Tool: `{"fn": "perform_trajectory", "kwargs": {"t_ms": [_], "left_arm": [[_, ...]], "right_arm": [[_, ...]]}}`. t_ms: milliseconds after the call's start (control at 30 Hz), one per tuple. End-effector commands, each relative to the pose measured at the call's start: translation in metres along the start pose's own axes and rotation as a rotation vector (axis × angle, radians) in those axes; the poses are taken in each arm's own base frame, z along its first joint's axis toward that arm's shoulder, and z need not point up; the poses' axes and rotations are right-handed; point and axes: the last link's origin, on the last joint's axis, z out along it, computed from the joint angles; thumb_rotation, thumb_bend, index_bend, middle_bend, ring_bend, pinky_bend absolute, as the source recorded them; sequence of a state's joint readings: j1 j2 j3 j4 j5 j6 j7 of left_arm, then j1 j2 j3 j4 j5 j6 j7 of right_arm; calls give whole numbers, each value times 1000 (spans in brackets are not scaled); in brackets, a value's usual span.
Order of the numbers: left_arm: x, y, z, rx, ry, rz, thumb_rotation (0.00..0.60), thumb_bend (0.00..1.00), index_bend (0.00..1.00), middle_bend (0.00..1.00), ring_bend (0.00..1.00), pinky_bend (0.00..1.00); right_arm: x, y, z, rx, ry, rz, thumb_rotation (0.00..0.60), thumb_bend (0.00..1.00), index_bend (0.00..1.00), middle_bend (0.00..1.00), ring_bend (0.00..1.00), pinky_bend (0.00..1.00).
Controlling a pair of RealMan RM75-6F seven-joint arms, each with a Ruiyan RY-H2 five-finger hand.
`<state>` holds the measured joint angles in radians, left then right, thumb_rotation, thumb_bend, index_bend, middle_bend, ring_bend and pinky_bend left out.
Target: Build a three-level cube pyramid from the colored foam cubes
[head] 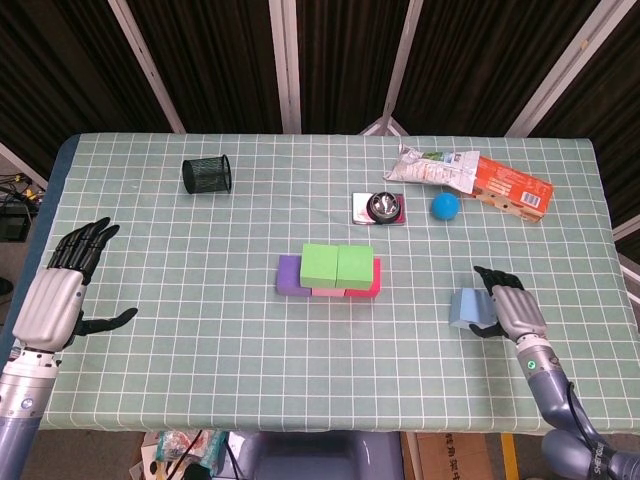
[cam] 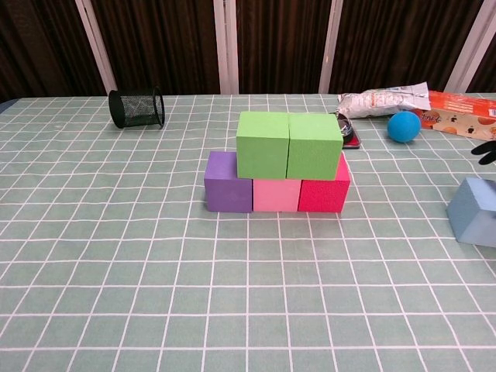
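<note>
In the middle of the table a purple cube [head: 288, 276] [cam: 229, 183], a pink cube [head: 327, 291] [cam: 276, 195] and a red cube [head: 370, 280] [cam: 324, 194] form a row. Two green cubes [head: 320, 265] [head: 354, 264] [cam: 262, 144] [cam: 315, 146] sit on top of it. A grey-blue cube [head: 465, 307] [cam: 474, 211] lies on the cloth to the right. My right hand [head: 510, 310] is against its right side, fingers arched and apart, thumb near its front corner; only dark fingertips [cam: 487, 149] show in the chest view. My left hand [head: 58, 296] hovers open at the far left edge.
A black mesh cup [head: 206, 174] [cam: 136, 108] lies on its side at the back left. A small metal object on a plate [head: 380, 208], a blue ball [head: 445, 206] [cam: 404, 126] and snack packets [head: 470, 175] sit at the back right.
</note>
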<state>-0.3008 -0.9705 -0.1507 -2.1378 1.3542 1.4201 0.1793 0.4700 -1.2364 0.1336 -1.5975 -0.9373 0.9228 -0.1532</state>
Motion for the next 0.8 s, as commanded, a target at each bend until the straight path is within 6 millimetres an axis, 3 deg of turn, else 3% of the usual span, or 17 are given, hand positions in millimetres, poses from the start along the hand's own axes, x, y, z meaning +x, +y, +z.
{"fn": "perform_trajectory", "kwargs": {"t_ms": [33,367,633,800], "left_arm": [[0,0,0,1,-1,0,600,124,0,1,0,0],[0,-1,1,4,-2,-3,600,125,0,1,0,0],[0,-2,1,8,-9,-3,600,124,0,1,0,0],[0,-3,1,8,-13,-4,600,125,0,1,0,0]], "right_arm": [[-1,1,1,-4,-4,-11,600,253,0,151,67,0],[-9,3,5,-16,13,-22,600,253,11,449,327,0],[6,-5,5,31,56,-31,600,262,28,472,345,0],[39,-16,6,73,103,-44,600,261,28,472,345,0]]}}
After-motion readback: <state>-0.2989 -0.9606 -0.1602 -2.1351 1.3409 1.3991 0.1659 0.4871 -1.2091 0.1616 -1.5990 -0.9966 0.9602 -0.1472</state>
